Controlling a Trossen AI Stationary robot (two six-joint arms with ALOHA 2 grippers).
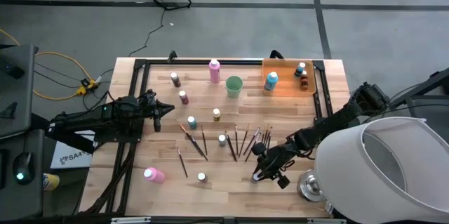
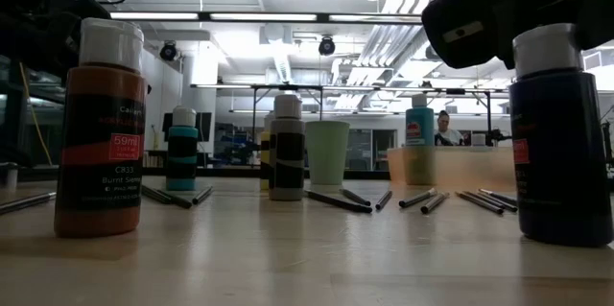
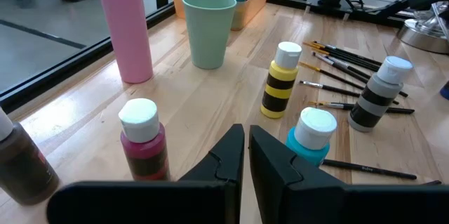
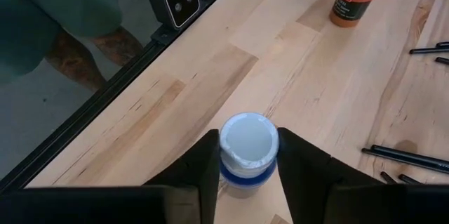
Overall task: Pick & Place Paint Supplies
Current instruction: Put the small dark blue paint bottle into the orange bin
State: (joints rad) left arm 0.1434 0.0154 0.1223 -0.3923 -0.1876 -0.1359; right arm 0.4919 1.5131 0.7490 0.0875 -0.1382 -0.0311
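Observation:
Small paint bottles stand on their bases across the wooden table [image 1: 302, 122], among them a dark red one [image 3: 144, 143], a teal one [image 3: 312, 136] and a yellow-black one [image 3: 280, 80]. Thin dark brushes [image 1: 245, 140] lie flat mid-table. One pink bottle [image 1: 214, 69] stands upright and another [image 1: 153, 175] lies on its side. My left gripper [image 1: 165, 108] is shut and hovers to the left of the dark red and teal bottles. My right gripper [image 4: 247, 171] is shut on a dark blue bottle [image 2: 561, 143] near the table's near edge. My right gripper pinches the dark blue bottle at its white cap [image 4: 247, 143], with one finger on each side. The fingers [image 4: 207, 171] come from above, slanting down from the table's right. The bottle is upright and its base [image 2: 564, 234] seems to rest on the table.
A light green cup [image 1: 233, 86] and a flat orange tray [image 1: 287, 87] holding a teal bottle [image 1: 271, 81] sit at the far side. A metal bowl [image 1: 309, 185] sits by the right arm. A brown bottle [image 2: 99, 129] stands near the near edge. A person [image 4: 42, 20] stands beyond the near edge.

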